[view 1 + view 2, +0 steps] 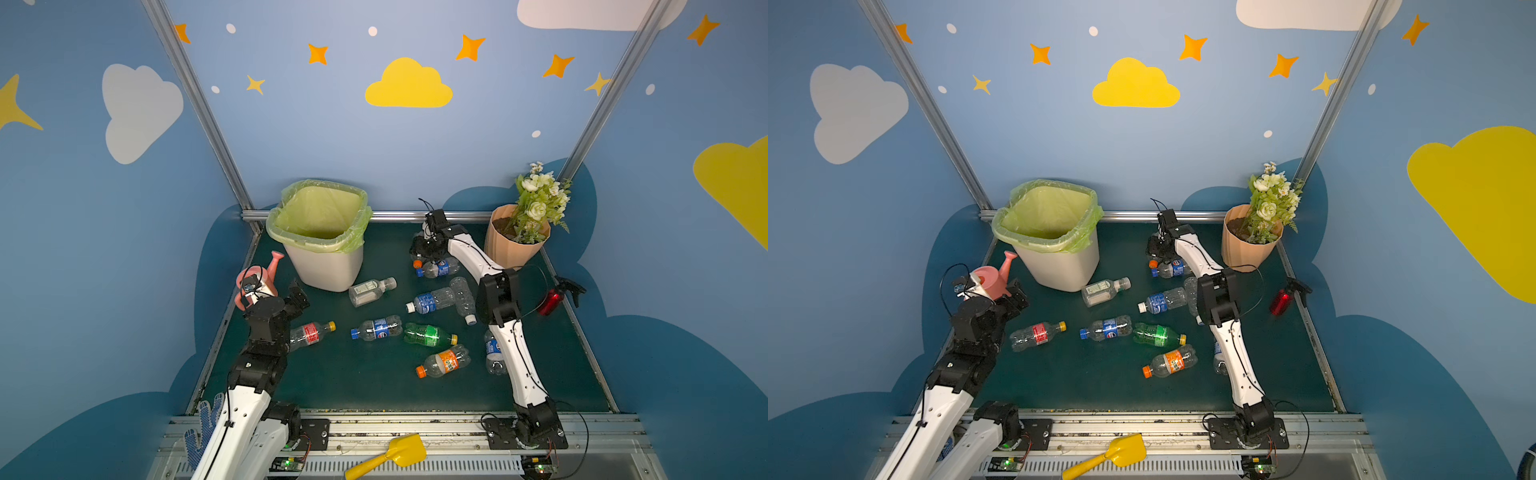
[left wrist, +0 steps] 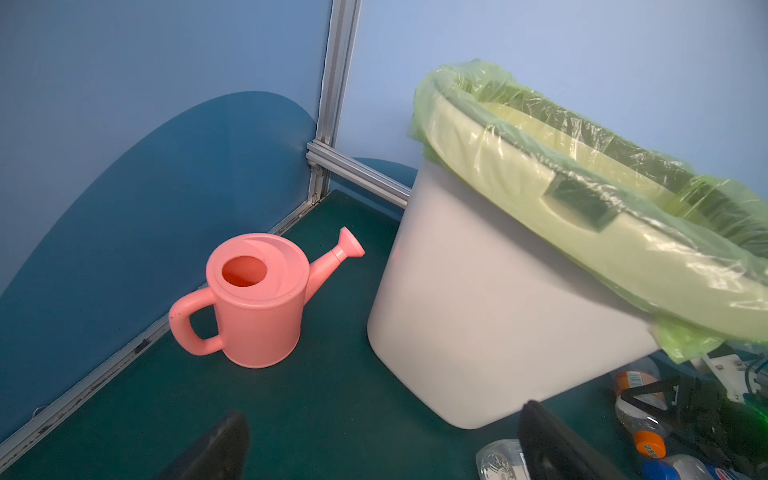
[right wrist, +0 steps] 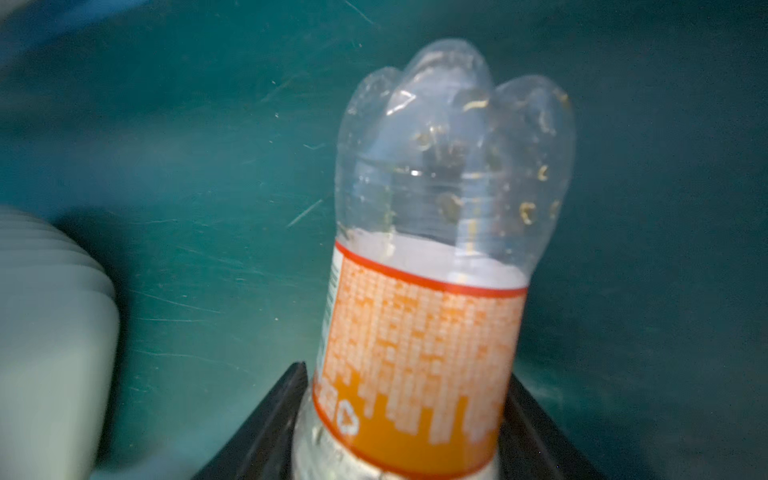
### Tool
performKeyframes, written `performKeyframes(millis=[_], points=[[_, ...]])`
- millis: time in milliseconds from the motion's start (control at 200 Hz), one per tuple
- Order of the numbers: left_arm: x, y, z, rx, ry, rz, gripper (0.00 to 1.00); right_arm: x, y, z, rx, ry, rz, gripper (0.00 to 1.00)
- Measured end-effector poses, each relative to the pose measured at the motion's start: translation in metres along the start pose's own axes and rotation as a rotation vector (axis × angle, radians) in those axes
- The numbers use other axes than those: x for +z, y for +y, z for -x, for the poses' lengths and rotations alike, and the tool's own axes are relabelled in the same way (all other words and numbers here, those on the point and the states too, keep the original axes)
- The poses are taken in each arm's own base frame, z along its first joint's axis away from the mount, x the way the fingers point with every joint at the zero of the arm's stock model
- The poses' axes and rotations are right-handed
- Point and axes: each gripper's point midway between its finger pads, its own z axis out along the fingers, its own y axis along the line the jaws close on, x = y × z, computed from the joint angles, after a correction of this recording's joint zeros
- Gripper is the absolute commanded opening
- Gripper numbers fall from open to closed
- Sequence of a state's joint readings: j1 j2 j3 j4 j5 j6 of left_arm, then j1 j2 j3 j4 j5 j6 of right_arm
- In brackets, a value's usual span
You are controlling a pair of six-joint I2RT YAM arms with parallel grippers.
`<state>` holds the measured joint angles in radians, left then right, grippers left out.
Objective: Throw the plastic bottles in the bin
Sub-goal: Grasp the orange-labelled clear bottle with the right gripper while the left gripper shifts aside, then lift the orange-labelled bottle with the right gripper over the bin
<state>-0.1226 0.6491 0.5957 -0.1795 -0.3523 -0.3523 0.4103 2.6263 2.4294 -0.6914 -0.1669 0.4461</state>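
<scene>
While left gripper (image 2: pixel 382 411) hung beside the bin (image 2: pixel 478 299), its jaws stood apart. Right gripper (image 3: pixel 407 372), right of bin, clamped orange-label bottle (image 3: pixel 449 216).

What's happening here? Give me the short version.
Two robot arms are set to throw plastic bottles into the bin. The right gripper is down at the far side of the table, closed around an orange-labelled bottle. The left gripper hangs open and empty near the bin and a pink watering can. The other bottles lie scattered on the table; none shows inside the bin.
</scene>
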Motion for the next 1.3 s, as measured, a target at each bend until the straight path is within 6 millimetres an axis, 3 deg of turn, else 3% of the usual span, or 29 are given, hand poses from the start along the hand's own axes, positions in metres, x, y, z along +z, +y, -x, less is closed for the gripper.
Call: performKeyframes(millis=[195,335,435,511,646,786,941,1061,1126,1176,1301], points=[[0.002,0.003,-0.008,-0.003,0.018,0.004,1.0,-0.013,0.009,0.001,0.002,-0.023,0.044,0.57],[0.003,0.005,-0.014,-0.012,0.03,0.01,1.0,-0.054,0.032,0.022,-0.023,-0.112,0.111,0.57],[0.004,0.005,-0.016,-0.017,0.036,0.013,1.0,-0.106,0.059,0.05,-0.058,-0.234,0.184,0.57],[0.005,0.005,-0.018,-0.024,0.042,0.016,1.0,-0.158,0.084,0.072,-0.093,-0.351,0.254,0.56],[0.006,0.006,-0.018,-0.034,0.044,0.017,1.0,-0.245,0.118,0.092,-0.154,-0.543,0.361,0.54],[0.006,0.006,-0.019,-0.037,0.045,0.017,1.0,-0.317,0.155,0.087,-0.241,-0.707,0.459,0.54],[0.007,0.004,-0.021,-0.045,0.054,0.007,1.0,-0.377,0.229,0.056,-0.429,-0.848,0.598,0.59],[0.007,0.003,-0.023,-0.052,0.059,-0.001,1.0,-0.402,0.284,0.022,-0.572,-0.912,0.705,0.61],[0.007,0.003,-0.023,-0.053,0.06,-0.002,1.0,-0.403,0.314,0.001,-0.643,-0.91,0.761,0.62],[0.007,0.002,-0.023,-0.054,0.061,-0.005,1.0,-0.404,0.331,-0.004,-0.676,-0.911,0.791,0.63],[0.007,0.001,-0.023,-0.057,0.063,-0.014,1.0,-0.369,0.366,0.004,-0.711,-0.857,0.826,0.66]])
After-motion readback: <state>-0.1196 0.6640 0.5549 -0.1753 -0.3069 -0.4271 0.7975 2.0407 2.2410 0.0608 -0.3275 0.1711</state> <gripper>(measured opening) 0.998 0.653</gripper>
